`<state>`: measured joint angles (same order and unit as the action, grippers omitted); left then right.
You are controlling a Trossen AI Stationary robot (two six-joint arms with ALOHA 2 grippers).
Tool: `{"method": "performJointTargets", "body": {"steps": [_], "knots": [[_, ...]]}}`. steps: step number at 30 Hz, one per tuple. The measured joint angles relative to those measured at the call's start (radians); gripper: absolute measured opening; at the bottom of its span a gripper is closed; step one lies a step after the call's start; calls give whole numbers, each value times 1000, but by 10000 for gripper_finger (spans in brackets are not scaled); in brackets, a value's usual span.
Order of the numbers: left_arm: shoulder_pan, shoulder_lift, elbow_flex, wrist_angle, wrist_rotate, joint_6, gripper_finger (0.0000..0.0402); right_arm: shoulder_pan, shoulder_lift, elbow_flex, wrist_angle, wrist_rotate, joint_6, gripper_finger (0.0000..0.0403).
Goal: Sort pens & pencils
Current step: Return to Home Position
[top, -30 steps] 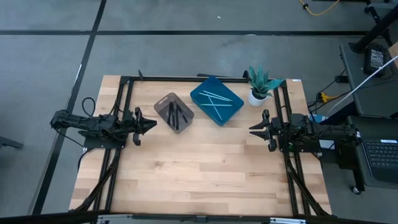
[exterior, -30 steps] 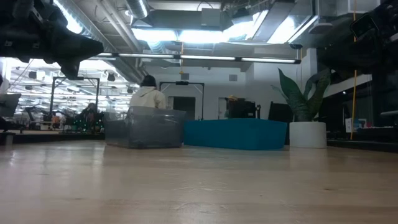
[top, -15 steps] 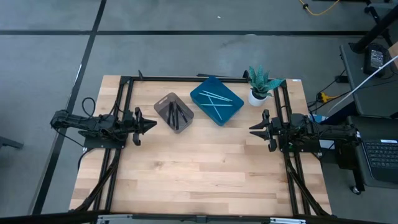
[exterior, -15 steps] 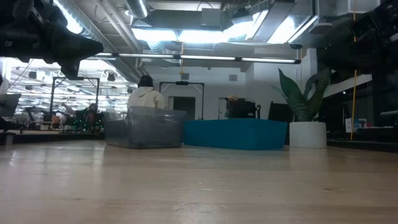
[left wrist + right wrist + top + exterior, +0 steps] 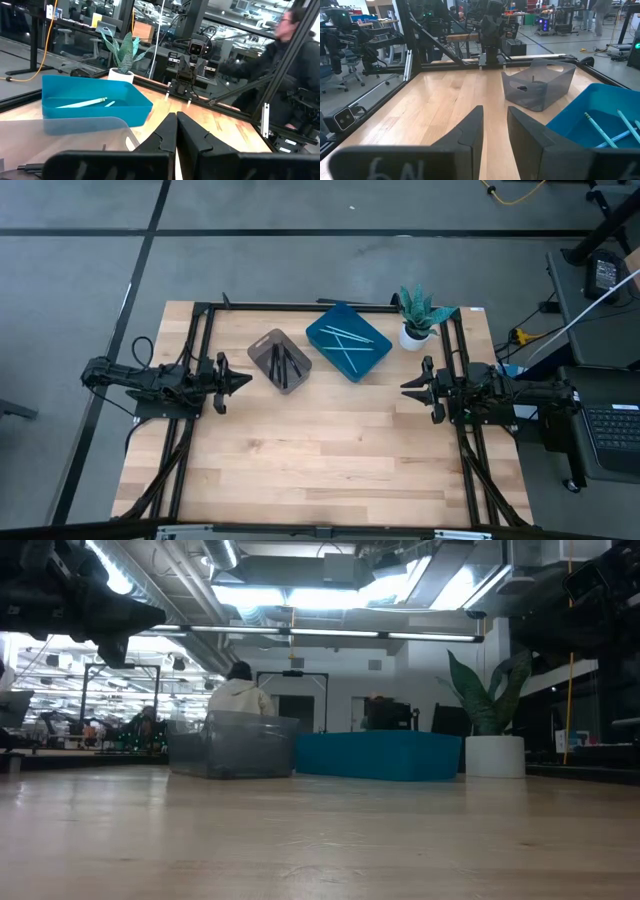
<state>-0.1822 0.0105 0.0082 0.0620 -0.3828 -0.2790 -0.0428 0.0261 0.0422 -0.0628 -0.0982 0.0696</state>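
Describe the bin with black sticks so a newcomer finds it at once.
On the wooden table, two bins sit side by side near the far edge. It is the smaller, translucent grey bin on the left-arm side; its neighbour, the blue bin, holds light blue sticks.

Potted plant point(image 5: 417, 315) at wooden table point(image 5: 330, 460) far edge; person point(image 5: 238, 695) in light top beyond; laptop point(image 5: 610, 435) off-table right.

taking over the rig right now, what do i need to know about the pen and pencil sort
Left pincer: shut, empty, parked at the left edge of the table.
Right pincer: slightly open, empty, parked at the right edge.
Black sticks lie in the grey bin; light blue sticks lie in the blue bin.
Done: no stick shows loose on the table, so sorting looks complete.
Left: apparently nothing.
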Motion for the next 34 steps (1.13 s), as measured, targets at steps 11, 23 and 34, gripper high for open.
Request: {"method": "performJointTargets", "body": {"steps": [11,23,34], "knots": [[0,0,0,0,0,0,21,0,0,0,0,0,0,90],[0,0,0,0,0,0,36,0,0,0,0,0,0,90],[0,0,0,0,0,0,16,0,0,0,0,0,0,90]]}}
